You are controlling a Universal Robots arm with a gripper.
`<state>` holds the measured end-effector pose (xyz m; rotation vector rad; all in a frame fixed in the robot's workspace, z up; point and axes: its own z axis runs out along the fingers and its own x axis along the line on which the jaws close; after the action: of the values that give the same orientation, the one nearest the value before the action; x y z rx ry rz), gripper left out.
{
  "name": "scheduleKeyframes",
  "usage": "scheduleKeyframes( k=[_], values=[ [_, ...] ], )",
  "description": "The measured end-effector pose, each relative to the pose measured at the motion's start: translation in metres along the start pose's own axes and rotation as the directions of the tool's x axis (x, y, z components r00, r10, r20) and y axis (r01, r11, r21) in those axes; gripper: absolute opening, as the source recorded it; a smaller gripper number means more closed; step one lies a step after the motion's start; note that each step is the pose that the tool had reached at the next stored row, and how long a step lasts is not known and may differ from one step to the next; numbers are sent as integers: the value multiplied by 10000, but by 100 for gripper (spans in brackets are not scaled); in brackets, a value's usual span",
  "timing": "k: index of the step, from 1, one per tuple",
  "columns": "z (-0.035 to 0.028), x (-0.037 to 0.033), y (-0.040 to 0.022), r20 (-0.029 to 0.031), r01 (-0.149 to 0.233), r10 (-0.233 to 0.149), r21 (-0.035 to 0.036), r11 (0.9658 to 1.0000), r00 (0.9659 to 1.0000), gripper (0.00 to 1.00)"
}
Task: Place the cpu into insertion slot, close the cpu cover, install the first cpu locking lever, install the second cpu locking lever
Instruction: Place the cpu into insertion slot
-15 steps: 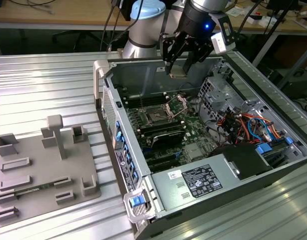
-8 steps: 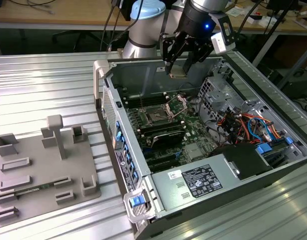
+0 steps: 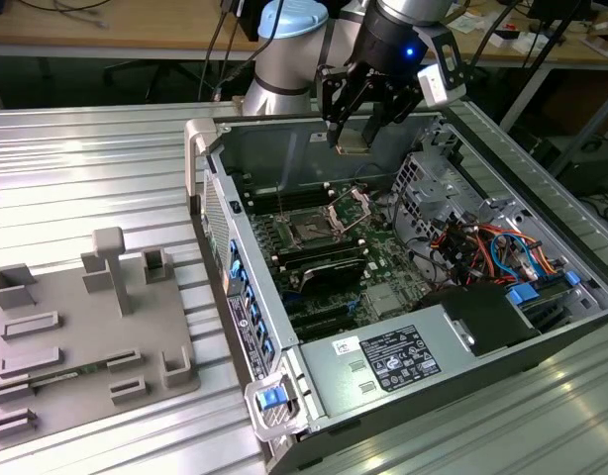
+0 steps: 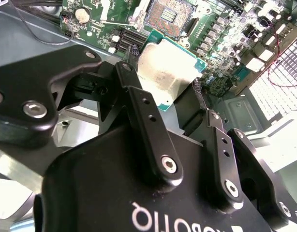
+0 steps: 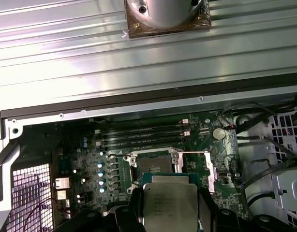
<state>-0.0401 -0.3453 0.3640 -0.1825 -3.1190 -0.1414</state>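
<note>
My gripper [image 3: 355, 134] hangs over the open computer case [image 3: 274, 148], near its back wall in the exterior view. It is clenched on the cpu [image 4: 170, 72] — one black finger [image 4: 139, 104] presses each of two opposite edges, with the silvery face bare between them. In both wrist views the chip sits flat in my grip, a green rim showing round the metal. It is up in the air, touching nothing but my fingers, well above the green motherboard [image 5: 81, 159].

Below lies the insertion slot [image 5: 155, 166], a dark square with a silvery rim. It is uncovered, and its grid of contacts is plain in the second wrist view. In the first wrist view the chip's edge overlaps part of the slot's rim in the picture, so the chip is not seated.

The cpu cover [image 3: 350, 205] stands tilted up and open, at the slot's side toward the exterior view's right. Long black memory slots [image 5: 139, 135] run just beside the socket, and a round coin battery [image 5: 217, 133] sits near them.

Outside the case, off to the exterior view's left, a grey fixture tray [image 3: 86, 336] rests on the ribbed metal table [image 3: 76, 168]. A boxed power supply [image 3: 393, 361] sits at the case's near end.
</note>
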Motion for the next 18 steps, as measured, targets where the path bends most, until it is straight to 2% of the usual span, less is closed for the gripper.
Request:
scheduleKeyframes(
  k=[18],
  values=[
    [0, 1, 0, 14, -163, 163, -2, 9999, 9999, 55]
  ],
)
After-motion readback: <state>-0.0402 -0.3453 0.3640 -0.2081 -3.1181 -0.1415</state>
